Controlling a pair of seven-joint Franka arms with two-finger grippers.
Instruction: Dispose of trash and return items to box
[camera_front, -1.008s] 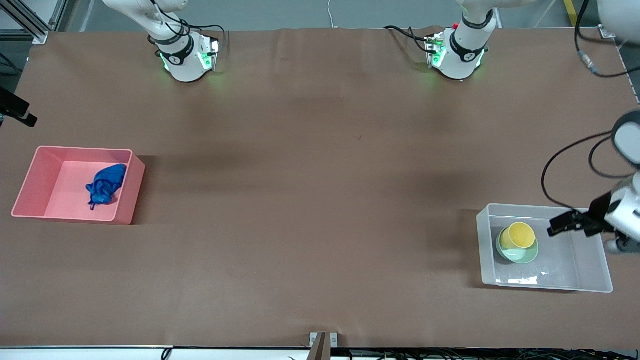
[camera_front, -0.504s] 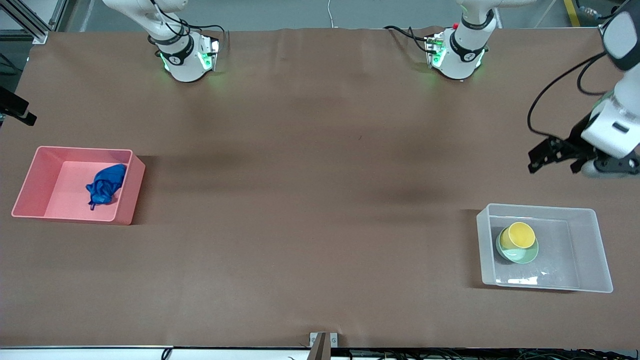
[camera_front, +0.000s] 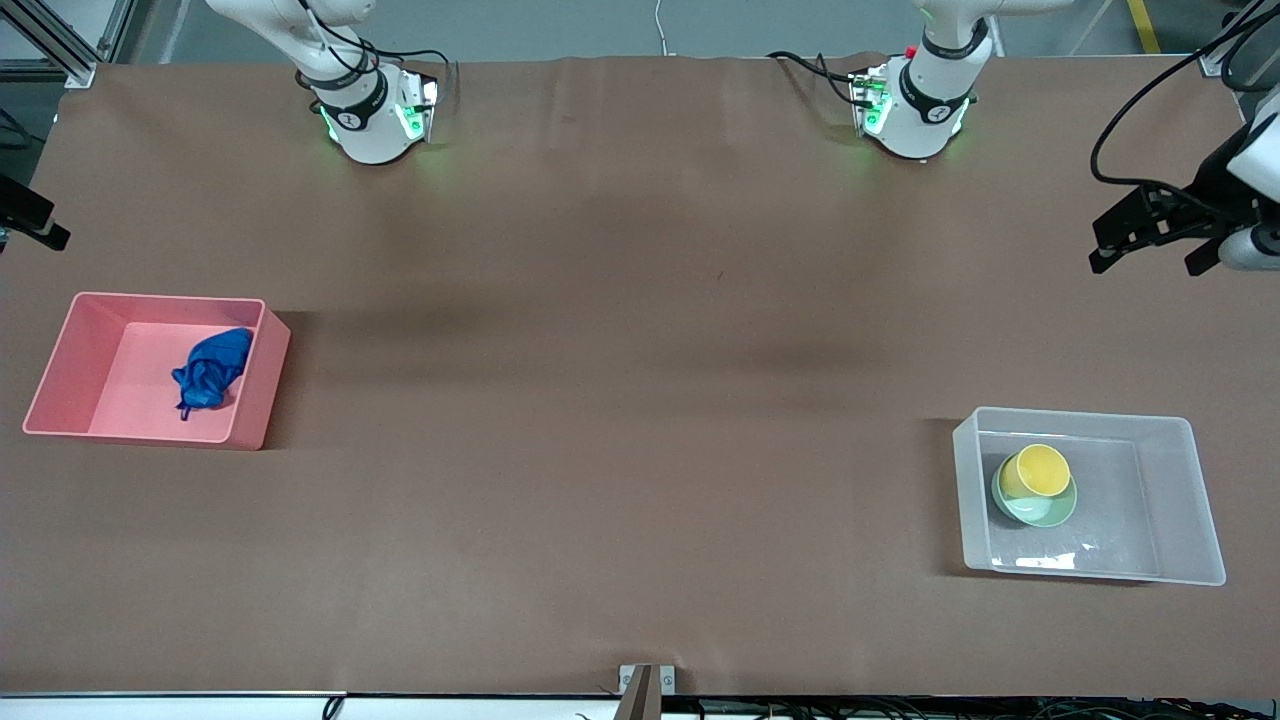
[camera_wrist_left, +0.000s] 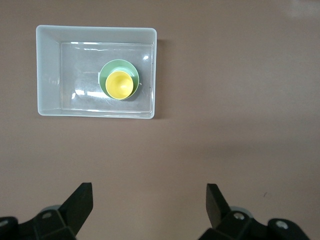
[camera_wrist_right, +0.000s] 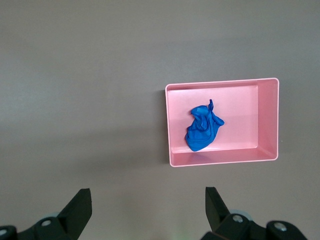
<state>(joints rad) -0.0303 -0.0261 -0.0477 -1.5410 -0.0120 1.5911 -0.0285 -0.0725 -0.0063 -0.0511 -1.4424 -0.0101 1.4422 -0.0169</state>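
The left hand (camera_front: 1155, 232) has risen away from the clear box (camera_front: 1195, 500), now over bare bench (camera_front: 640, 400), fingers spread, empty. Yellow cup (camera_front: 1036, 471) sits in the green bowl (camera_front: 1045, 510) inside the box; the blue cloth (camera_front: 210, 368) lies in the pink bin (camera_front: 60, 360). The right hand (camera_wrist_right: 147, 205) is spread open high over the bench. No readable writing.

front: high, faces robots | wrists: high, looking down on bins
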